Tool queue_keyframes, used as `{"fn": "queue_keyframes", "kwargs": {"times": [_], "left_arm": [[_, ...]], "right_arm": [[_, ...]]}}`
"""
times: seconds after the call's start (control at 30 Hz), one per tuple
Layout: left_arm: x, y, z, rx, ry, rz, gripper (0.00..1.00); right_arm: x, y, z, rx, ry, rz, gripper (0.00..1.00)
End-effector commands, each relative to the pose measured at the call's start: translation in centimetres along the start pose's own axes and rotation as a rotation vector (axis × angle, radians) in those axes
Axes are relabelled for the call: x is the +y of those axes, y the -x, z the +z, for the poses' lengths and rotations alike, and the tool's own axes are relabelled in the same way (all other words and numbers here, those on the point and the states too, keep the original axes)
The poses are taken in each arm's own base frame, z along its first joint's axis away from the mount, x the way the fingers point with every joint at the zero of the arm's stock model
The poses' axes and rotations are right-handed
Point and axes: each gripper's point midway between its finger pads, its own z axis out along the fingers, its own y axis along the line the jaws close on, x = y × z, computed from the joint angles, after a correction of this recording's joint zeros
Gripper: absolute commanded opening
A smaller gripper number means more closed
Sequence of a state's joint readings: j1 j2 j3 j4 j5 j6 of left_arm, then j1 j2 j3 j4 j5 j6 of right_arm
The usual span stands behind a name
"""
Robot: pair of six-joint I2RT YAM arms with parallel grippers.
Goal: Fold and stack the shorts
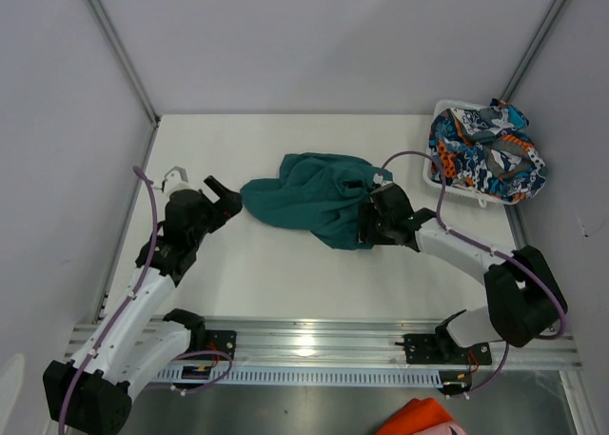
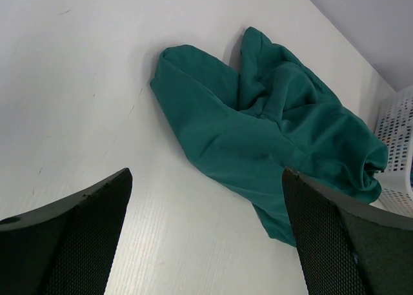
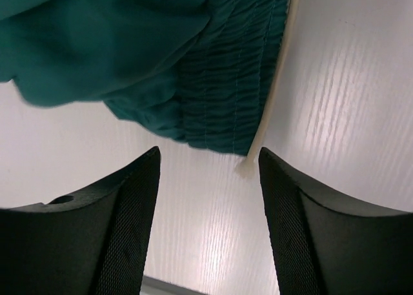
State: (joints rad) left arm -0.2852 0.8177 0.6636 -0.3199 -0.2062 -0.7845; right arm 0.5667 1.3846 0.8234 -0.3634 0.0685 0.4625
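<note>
The dark teal-green shorts (image 1: 314, 199) lie crumpled in the middle of the table. My left gripper (image 1: 226, 199) stands open just left of their left end; in the left wrist view the shorts (image 2: 271, 133) lie ahead of the gripper (image 2: 206, 173), which holds nothing. My right gripper (image 1: 366, 221) hovers at the shorts' near right edge. In the right wrist view the gathered waistband (image 3: 219, 82) and pale drawstring (image 3: 274, 95) sit just beyond the open gripper (image 3: 208, 154), with bare table between its jaws. The printed shorts (image 1: 485, 154) lie heaped in the basket.
A white mesh basket (image 1: 455, 189) stands at the back right corner; its wall (image 2: 397, 133) shows in the left wrist view. A plain orange cloth (image 1: 423, 418) lies below the table's front rail. Metal frame posts rise at both back corners.
</note>
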Motion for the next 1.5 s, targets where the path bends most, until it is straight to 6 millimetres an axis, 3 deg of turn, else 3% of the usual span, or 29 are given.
{"fn": "queue_keyframes", "kwargs": {"times": [0.0,0.27,0.4,0.43,0.47,0.63,0.77,0.83,0.87,1.0,1.2,1.37,1.4,1.47], "left_arm": [[-0.8,0.7,-0.4,-0.029,-0.037,0.010,0.99],[-0.6,0.9,-0.7,-0.046,-0.038,0.019,0.99],[-0.6,0.3,-0.3,-0.027,-0.042,0.016,0.99],[-0.6,0.1,-0.1,-0.020,-0.041,0.015,0.99],[-0.5,-0.2,0.1,-0.011,-0.043,0.016,0.99],[-0.6,-2.1,1.7,0.063,-0.049,0.030,0.99],[-1.3,-3.9,2.9,0.131,-0.083,0.063,0.99],[-2.1,-5.1,3.2,0.183,-0.132,0.093,0.99],[-2.7,-5.7,3.7,0.210,-0.150,0.115,0.99],[-4.4,-8.3,4.4,0.324,-0.205,0.203,0.99],[-6.7,-10.0,4.6,0.346,-0.290,0.300,0.99],[-9.4,-11.0,4.0,0.353,-0.460,0.371,0.99],[-11.0,-11.2,3.3,0.348,-0.557,0.389,0.99],[-11.4,-11.9,2.9,0.339,-0.600,0.448,0.99]], "right_arm": [[1.1,0.9,1.9,-0.003,0.069,0.054,0.63],[1.7,0.6,4.1,0.036,0.091,0.056,0.55],[2.4,0.8,3.9,0.040,0.122,0.036,0.20],[2.8,1.3,3.5,0.027,0.138,0.033,0.03],[3.0,1.4,3.1,0.029,0.145,0.031,0.00],[5.4,4.5,-1.5,-0.038,0.237,0.016,0.00],[8.0,8.2,-8.3,-0.133,0.354,-0.010,0.00],[8.4,9.6,-10.6,-0.170,0.383,-0.016,0.00],[9.0,11.3,-12.5,-0.219,0.407,-0.023,0.00],[8.7,14.8,-14.6,-0.276,0.400,-0.040,0.00],[9.2,19.3,-16.5,-0.339,0.470,-0.016,0.00],[9.8,22.1,-17.8,-0.366,0.485,-0.025,0.00],[9.6,22.2,-17.7,-0.357,0.478,-0.023,0.00],[9.9,22.8,-17.9,-0.364,0.483,-0.033,0.00]]}}
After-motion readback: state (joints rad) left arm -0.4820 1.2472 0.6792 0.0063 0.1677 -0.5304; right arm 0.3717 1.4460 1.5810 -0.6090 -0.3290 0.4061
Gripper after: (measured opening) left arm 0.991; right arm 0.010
